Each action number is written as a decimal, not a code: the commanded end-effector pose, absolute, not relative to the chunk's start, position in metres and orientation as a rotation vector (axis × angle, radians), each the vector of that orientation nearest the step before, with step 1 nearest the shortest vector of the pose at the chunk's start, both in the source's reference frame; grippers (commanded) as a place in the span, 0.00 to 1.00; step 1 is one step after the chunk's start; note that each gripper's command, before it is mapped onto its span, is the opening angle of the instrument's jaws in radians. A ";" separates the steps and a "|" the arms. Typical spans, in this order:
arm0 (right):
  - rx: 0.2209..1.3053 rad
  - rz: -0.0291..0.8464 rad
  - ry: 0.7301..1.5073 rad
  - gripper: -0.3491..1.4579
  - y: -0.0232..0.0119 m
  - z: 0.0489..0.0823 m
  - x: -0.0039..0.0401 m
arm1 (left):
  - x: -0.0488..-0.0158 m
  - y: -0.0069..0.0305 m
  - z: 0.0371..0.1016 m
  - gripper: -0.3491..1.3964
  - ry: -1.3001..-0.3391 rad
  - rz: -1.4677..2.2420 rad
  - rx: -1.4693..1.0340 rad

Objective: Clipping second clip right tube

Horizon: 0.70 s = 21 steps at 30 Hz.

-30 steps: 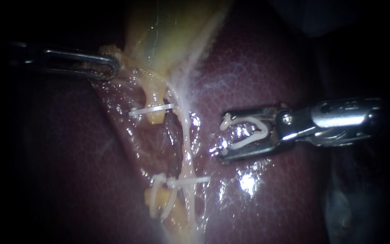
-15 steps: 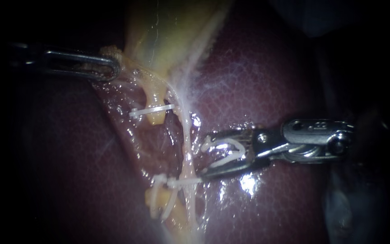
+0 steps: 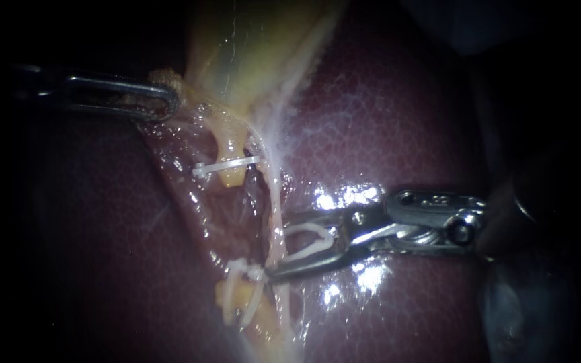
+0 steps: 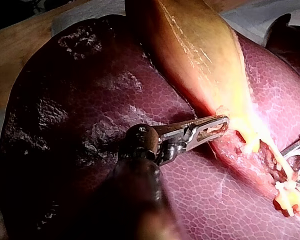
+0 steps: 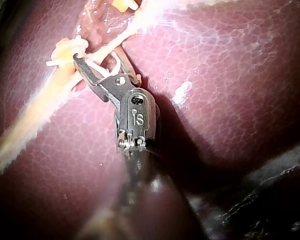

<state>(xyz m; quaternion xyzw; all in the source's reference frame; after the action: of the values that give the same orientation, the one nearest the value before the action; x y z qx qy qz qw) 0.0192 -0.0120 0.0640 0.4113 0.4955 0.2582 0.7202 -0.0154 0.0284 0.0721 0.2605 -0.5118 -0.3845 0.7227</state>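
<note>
Right instrument (image 3: 277,245) at the right tube (image 3: 272,195), endoscope view. The tube is a pale strand on the liver (image 3: 384,121). Its long axis runs from the gallbladder (image 3: 250,54) down to the lower clip (image 3: 255,272), which already sits across it. The right instrument's shaft meets the tube nearly at a right angle. Its jaws stand wide apart and hold an open clip (image 3: 314,230) between them. The two jaw tips reach the tube, one on the gallbladder side and one on the lower-clip side, so the tube lies in the mouth of the jaws. Whether it sits fully inside the open clip cannot be told; the right wrist view suggests the tips straddle it.

This instrument is much the nearer to the tube. The left instrument (image 3: 166,104) is well apart from the tube, on its far side, with its jaws closed on tissue at the gallbladder's edge, seemingly keeping the tube taut.

Judgement: closing turns on the tube being seated deep enough between the jaws. Around the tube, the lower jaw lies just beside the lower clip and may foul it. Beyond the tube are a yellow stub carrying the upper clip (image 3: 226,165) and thin glistening membrane that could be caught.
</note>
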 end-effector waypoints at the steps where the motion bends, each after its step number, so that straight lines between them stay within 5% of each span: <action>1: 0.928 0.578 1.110 0.46 -0.0120 0.0639 0.0194 | -0.0154 0.0284 0.0720 0.00 -1.130 -0.849 0.575; 13: 1.121 0.694 1.266 0.45 -0.0119 0.0606 0.0202 | -0.0154 0.0284 0.0720 0.00 -1.130 -0.849 0.575; 21: 1.204 0.727 1.284 0.44 -0.0116 0.0583 0.0202 | -0.0153 0.0284 0.0720 0.00 -1.130 -0.849 0.575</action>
<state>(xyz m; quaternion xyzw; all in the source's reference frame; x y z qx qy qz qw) 0.0201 -0.0117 0.0582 0.5177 0.5475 0.3129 0.5783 -0.0153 0.0284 0.0720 0.2604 -0.5119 -0.3845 0.7227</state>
